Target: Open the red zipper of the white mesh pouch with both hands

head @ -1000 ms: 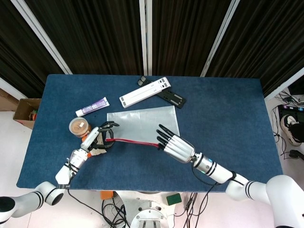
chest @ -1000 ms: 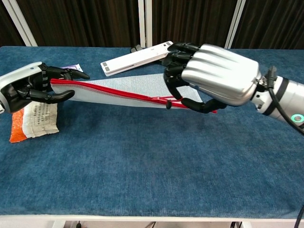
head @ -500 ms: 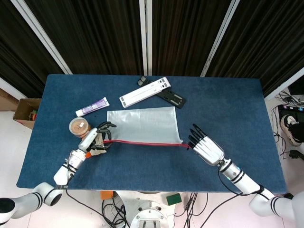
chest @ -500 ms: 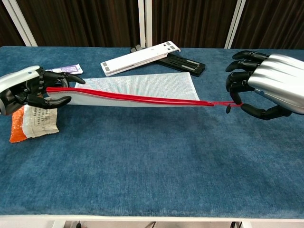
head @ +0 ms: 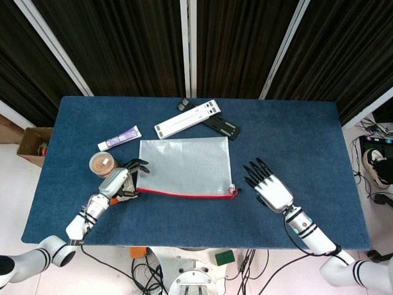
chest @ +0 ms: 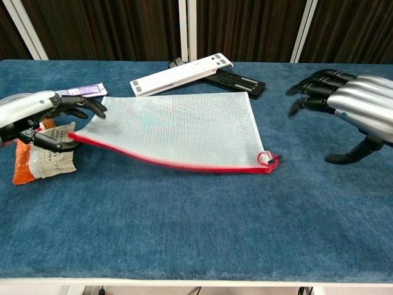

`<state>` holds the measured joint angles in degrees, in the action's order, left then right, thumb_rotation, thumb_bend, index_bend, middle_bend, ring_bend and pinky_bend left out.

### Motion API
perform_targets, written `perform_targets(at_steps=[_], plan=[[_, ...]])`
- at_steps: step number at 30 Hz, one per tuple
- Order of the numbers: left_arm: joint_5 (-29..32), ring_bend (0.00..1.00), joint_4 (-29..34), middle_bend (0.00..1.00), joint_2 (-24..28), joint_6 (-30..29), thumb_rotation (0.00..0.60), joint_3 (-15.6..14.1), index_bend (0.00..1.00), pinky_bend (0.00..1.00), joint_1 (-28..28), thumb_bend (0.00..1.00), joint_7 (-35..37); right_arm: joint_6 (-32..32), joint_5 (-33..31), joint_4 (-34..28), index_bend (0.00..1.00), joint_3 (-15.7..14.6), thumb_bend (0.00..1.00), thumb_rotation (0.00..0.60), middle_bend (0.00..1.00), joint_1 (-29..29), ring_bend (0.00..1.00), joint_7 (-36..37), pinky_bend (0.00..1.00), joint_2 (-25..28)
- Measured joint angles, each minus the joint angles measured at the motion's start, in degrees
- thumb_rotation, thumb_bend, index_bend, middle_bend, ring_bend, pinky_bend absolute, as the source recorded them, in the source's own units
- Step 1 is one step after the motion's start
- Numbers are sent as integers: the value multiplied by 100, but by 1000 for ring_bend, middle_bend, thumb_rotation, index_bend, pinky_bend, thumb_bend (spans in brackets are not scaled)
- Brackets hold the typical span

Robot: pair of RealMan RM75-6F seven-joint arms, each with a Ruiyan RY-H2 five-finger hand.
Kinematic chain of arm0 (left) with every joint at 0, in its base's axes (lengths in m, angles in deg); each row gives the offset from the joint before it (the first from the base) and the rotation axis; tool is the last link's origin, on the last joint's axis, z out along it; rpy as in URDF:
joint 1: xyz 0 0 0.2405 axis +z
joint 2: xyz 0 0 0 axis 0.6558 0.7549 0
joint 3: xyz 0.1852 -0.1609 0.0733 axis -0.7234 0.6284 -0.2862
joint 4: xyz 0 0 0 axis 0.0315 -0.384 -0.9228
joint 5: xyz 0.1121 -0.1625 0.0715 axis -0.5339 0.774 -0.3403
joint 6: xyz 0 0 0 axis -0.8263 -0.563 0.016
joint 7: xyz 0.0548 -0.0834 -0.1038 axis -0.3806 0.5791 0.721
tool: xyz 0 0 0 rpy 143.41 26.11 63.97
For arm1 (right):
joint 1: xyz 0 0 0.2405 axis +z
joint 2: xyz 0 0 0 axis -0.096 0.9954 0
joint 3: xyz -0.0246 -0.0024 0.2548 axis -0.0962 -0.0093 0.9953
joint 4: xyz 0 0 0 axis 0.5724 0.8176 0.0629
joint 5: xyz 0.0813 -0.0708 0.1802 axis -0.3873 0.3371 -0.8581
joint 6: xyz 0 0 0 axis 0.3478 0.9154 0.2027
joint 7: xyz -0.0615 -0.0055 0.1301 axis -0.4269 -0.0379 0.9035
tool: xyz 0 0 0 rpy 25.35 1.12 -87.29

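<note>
Nearest the robot, we found our right silver-backed hand (head: 270,189) hovering off the pouch's right side, fingers spread apart and holding nothing; in the chest view (chest: 353,110) it hung above the cloth, well clear of the pull. Our left hand (head: 118,182) sat at the opposite end, its dark fingers (chest: 58,142) pinching the left corner of the red zipper edge, with an upper finger reaching over the mesh. Beneath that hand lay a small orange and white printed packet (chest: 42,161) on the blue cloth-covered table (head: 295,135).

Between the two hands we saw the white mesh pouch (head: 184,165), a flat rectangle lying on the table near its middle, slightly left. Its red zipper (head: 184,194) ran along the near edge from the left hand to the right corner, where the small pull with its loop (chest: 266,159) rested just beside the corner, apart from our right hand. We could not tell from either view how far the zipper teeth stood parted.

Further back, left of the pouch, stood a round brown-topped jar (head: 102,164), and beyond it a white and purple tube (head: 120,138). Behind the pouch lay a long white rectangular bar (head: 186,119), tilted, touching a black flat bracket (head: 222,126). Dark curtains (head: 245,43) hung behind the table.
</note>
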<state>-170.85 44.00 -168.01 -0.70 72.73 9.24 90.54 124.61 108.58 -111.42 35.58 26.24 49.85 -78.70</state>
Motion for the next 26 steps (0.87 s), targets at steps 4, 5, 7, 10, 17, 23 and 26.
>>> perform_targets(at_steps=[4,5,7,10,17,23,26], plan=[[122,80,561,108,380,9,600,6,190,137,87,236,-1414,-8,-376,-561,0,192,0,600,9,-204,0,81,6,523],[170,80,757,108,510,-1,600,13,190,137,122,230,-1714,29,-432,-620,0,232,0,600,27,-261,0,124,25,637],[310,81,1258,108,877,-63,600,35,190,137,238,223,-2328,155,-555,-744,0,317,21,600,87,-400,0,276,93,895],[570,81,1892,111,1491,-274,600,84,190,137,489,223,-3025,350,-772,-931,14,440,142,600,179,-618,21,547,190,1262],[1261,81,2644,118,2584,-1234,600,218,193,137,1383,222,-3883,1016,-1178,-1333,66,649,187,600,223,-1313,46,1119,222,2069],[1417,81,3010,118,2955,-1972,600,167,193,137,2098,222,-4064,1395,-1296,-1621,56,545,187,600,171,-1966,43,1430,207,2469],[1347,81,3198,119,3028,-2312,600,86,193,137,2409,221,-4115,1415,-1302,-1706,48,423,188,600,151,-2195,28,1644,173,2577]])
